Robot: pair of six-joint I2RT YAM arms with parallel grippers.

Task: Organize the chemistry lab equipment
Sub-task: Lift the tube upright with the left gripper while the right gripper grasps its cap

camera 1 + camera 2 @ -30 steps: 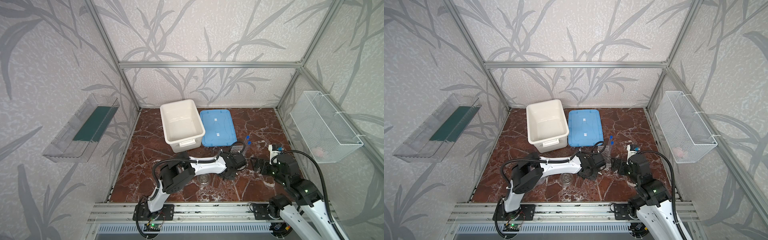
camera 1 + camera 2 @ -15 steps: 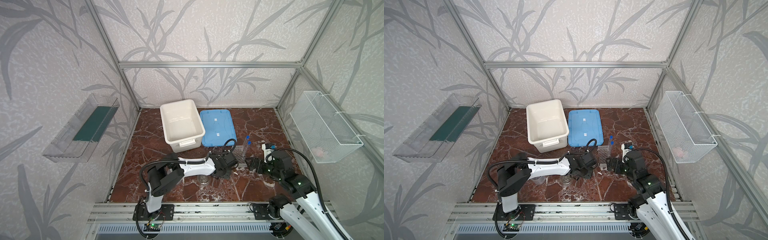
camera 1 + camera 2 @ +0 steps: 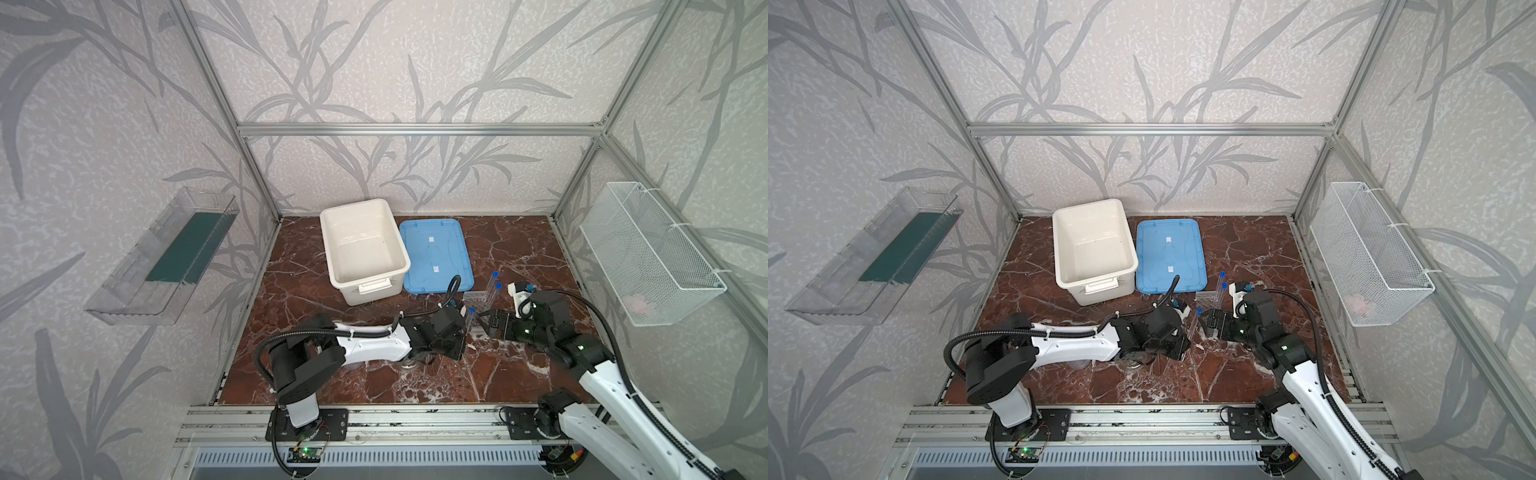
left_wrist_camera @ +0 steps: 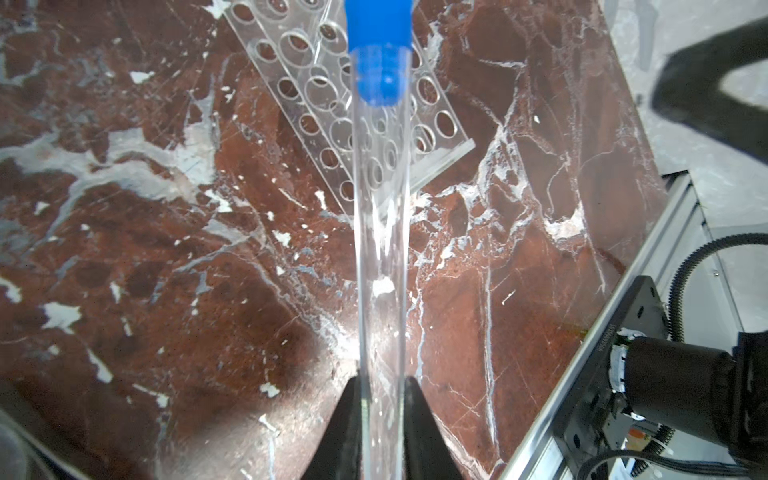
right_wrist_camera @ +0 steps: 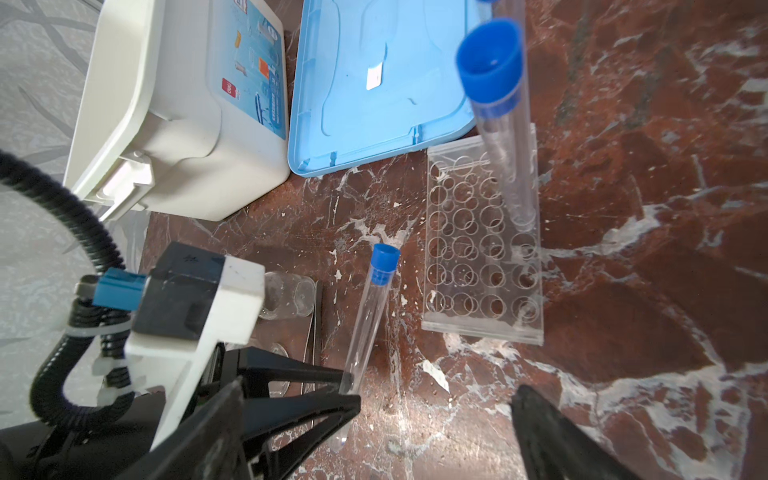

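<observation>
My left gripper [image 4: 382, 380] is shut on the lower end of a clear blue-capped tube [image 4: 380, 208]. In both top views the tube [image 3: 469, 320] [image 3: 1195, 321] tilts up in front of the clear multi-hole rack [image 3: 473, 296] [image 3: 1205, 296]. Two more blue-capped tubes [image 3: 495, 282] [image 3: 1222, 282] stand in that rack [image 5: 482, 257]. My right gripper [image 3: 484, 323] [image 3: 1206, 323] [image 5: 378, 386] is open just right of the held tube [image 5: 370, 316], holding nothing. A small clear jar [image 5: 289, 297], thin rods [image 5: 316, 328] and a round glass vessel [image 3: 409, 365] lie by the left arm.
A white tub [image 3: 365, 291] and its blue lid [image 3: 434, 257] sit on the marble floor behind the arms. A wire basket [image 3: 648, 253] hangs on the right wall. On the left wall is a clear shelf [image 3: 166, 257].
The left gripper has risen slightly with the tube, its elbow swinging left. The open right gripper has moved left, closer to the held tube.
</observation>
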